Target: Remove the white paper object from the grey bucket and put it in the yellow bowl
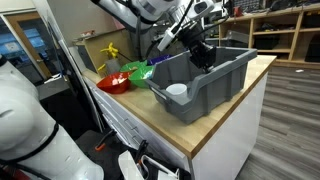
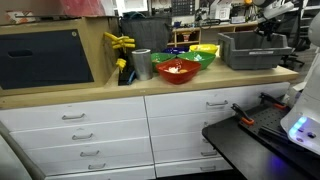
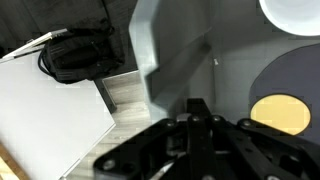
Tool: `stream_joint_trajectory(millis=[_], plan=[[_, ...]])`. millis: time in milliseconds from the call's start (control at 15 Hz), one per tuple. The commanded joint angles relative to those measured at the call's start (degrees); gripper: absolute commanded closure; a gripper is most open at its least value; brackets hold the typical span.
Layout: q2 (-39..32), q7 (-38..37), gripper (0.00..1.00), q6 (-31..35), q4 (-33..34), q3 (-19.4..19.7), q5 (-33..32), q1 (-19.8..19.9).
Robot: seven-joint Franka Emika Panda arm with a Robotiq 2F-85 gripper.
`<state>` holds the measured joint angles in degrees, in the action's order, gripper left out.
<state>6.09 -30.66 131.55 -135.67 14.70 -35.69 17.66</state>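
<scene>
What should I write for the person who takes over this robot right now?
Gripper: jaws shut, holding nothing, over the grey bucket.
White paper object: on the bucket floor, apart from the jaws.
Yellow bowl: on the counter, next to the green bowl.
Done: nothing yet.
Left: open the jaws, grasp the paper object, lift it out, put it into the yellow bowl.

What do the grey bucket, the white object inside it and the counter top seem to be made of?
Grey bucket: probably moulded plastic, matt, with thick rim and smooth walls. White object: perhaps paper, plain and dull; too small to be sure. Counter top: wood or wood-look laminate, pale grain.
</scene>
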Motion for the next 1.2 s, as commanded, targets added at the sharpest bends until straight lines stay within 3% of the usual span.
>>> stream_joint_trajectory(millis=[0,533,867,933,1000,1133], plan=[[0.1,0.3,1.00,-1.1,1.2,0.4,-2.2,1.2],[0.4,1.3,1.00,-1.4,1.2,0.6,-2.4,1.8],[1.6,2.9,1.00,-1.4,1.1,-0.1,1.8,0.5],[1.9,2.9,0.74,-1.7,1.3,-0.5,2.9,0.1],[2.3,3.8,0.73,-1.8,1.4,-1.1,4.6,-0.5],[3.2,4.2,0.59,-2.6,1.8,-2.6,7.7,-1.8]])
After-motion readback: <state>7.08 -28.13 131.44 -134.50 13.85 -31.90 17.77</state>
